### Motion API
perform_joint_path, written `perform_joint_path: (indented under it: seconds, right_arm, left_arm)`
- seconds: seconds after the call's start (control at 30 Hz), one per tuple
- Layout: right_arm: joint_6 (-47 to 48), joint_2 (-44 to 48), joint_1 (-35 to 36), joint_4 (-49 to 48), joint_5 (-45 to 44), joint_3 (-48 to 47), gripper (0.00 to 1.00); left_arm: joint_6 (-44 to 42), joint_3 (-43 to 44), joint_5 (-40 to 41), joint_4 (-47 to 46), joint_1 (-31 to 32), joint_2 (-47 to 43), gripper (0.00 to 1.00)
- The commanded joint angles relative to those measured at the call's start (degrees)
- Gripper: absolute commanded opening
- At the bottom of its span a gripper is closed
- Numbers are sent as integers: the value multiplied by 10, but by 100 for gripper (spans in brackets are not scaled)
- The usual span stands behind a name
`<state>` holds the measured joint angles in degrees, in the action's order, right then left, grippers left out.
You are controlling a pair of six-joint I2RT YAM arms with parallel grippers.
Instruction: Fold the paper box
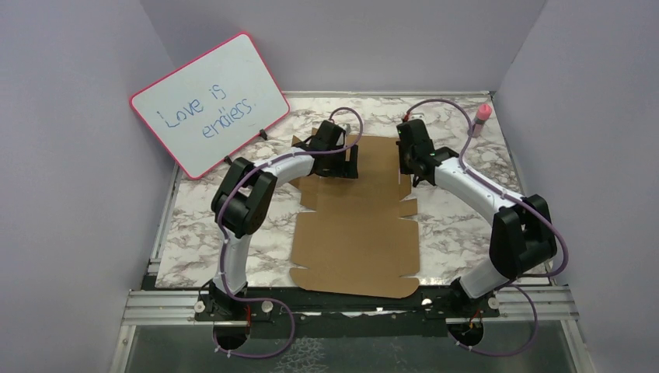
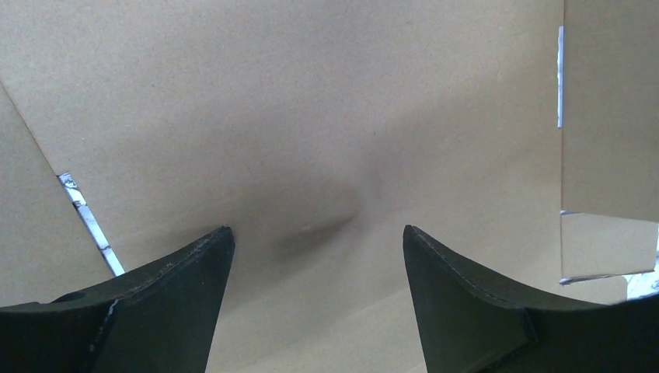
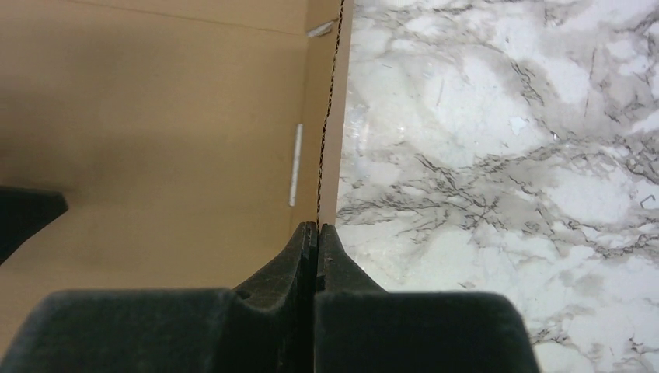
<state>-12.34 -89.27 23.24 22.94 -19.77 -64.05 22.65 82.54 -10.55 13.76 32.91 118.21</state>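
On the table, top view: white-and-grey marble-pattern table, lilac walls on three sides. The plain brown corrugated cardboard paper box lies mid-table as a die-cut sheet, mostly flat, long axis running away from my bases. My left gripper sits over the sheet's far left part; my right gripper is at its far right edge. A pink-framed whiteboard with blue handwriting leans at the far left, off the sheet. A small pink-capped stick stands at the far right, well apart from the cardboard. Purple cables loop along both arms.

Left wrist view: left gripper spread wide, nothing between the fingers. Brown cardboard fills the frame; thin slits show marble at left and right.

Right wrist view: right gripper pressed fully together. A cardboard edge runs straight up to the fingertip seam; I cannot tell whether any of it is nipped. Cardboard on the left, bare marble on the right.
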Motion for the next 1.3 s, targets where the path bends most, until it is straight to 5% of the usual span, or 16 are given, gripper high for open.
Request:
perform_joint_path:
  seconds: [0.0, 0.57, 1.03, 1.27]
  right_arm:
    - [-11, -30, 50, 45, -38, -25, 2]
    - [-21, -39, 95, 49, -115, -25, 10]
    - [20, -13, 53, 33, -61, -40, 37]
    - [76, -13, 12, -3, 36, -77, 51]
  left_arm:
    - [18, -29, -19, -5, -5, 16, 81]
    - [32, -55, -22, -29, -16, 0, 82]
    - [37, -60, -51, -24, -48, -92, 82]
    - [3, -52, -82, 46, -110, -175, 83]
